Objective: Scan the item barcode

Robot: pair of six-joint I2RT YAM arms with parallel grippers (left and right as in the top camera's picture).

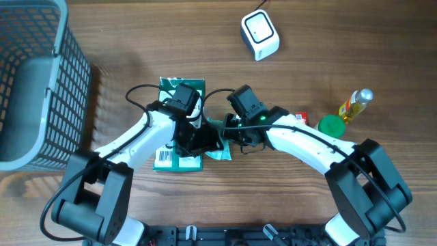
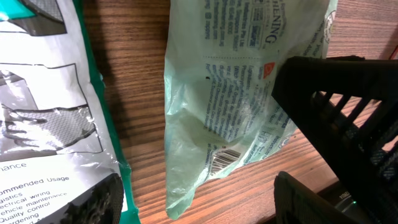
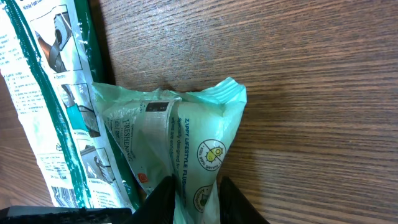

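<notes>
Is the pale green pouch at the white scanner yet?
No, the pouch sits well apart from the scanner, nearer the robot's side.

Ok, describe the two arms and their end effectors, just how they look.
The left arm and right arm have smooth white shells with black joints and bases. Thin black cables loop along them. A green light glows near the right wrist. The left end effector is black, its fingers ribbed with open slots; the right end effector is black too, a ribbed, slotted finger showing.
</notes>
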